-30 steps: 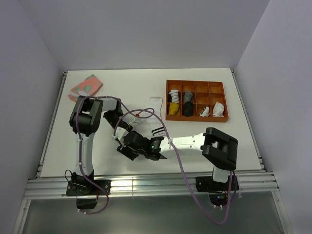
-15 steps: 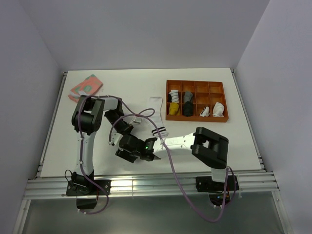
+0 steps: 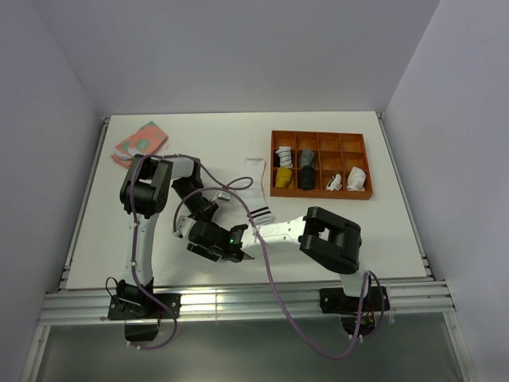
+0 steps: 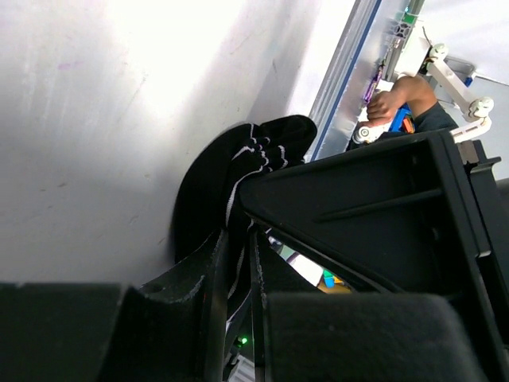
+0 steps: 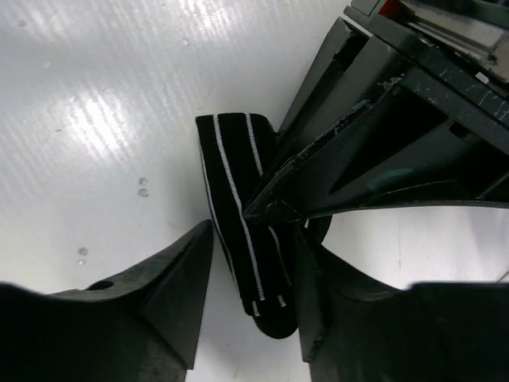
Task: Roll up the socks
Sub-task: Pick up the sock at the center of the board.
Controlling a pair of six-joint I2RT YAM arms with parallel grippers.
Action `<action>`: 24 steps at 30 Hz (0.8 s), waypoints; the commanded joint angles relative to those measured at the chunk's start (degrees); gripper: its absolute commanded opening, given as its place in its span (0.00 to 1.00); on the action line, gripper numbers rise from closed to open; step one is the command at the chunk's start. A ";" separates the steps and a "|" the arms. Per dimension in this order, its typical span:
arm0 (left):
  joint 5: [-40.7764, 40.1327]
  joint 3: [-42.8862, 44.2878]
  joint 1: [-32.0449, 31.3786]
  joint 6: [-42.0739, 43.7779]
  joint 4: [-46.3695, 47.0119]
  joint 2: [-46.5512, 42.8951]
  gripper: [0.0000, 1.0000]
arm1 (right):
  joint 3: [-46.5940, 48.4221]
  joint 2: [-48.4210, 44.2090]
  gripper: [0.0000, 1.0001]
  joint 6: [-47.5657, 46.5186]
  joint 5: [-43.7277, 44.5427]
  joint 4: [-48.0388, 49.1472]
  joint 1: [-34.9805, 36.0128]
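desk (image 3: 334, 231): white, glossy; metal rail (image 3: 238, 302) along bottom edge
room: pale lilac walls (image 3: 238, 56) on three sides
black sock (image 5: 242, 239): on desk, lower centre
left fingers (image 4: 191, 286): clamped on black sock
right fingers (image 5: 171, 286): straddling it, can't tell if gripping

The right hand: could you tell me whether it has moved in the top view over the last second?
Yes. The right hand has moved left, farther from the orange tray.
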 commanded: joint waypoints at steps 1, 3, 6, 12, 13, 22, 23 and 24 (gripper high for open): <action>-3.94 2.15 0.51 1.67 5.78 1.70 0.08 | 2.11 3.04 0.48 0.01 -0.78 -2.14 0.09; -3.85 2.50 0.51 1.67 5.70 1.70 0.12 | 2.63 4.18 0.48 0.10 -1.31 -2.85 -0.17; -3.50 3.11 0.60 1.67 5.70 1.62 0.18 | 2.81 4.80 0.46 0.27 -2.02 -2.94 -0.88; -1.57 4.96 1.83 1.23 5.61 1.27 0.29 | 3.25 5.41 0.32 0.89 -4.03 -3.99 -1.93; -1.31 5.31 2.01 1.15 5.61 1.09 0.30 | 3.16 5.50 0.30 1.06 -4.30 -4.34 -2.02; 3.70 9.96 5.43 -0.61 5.61 -1.02 0.39 | 3.78 6.03 0.01 2.91 -8.25 -6.45 -3.34; 3.97 10.41 5.87 -1.05 5.61 -1.19 0.39 | 3.52 5.85 0.00 3.08 -8.52 -6.54 -3.51; 4.41 10.67 6.66 -1.14 5.61 -1.37 0.39 | 3.25 5.77 0.00 3.52 -8.52 -6.19 -3.60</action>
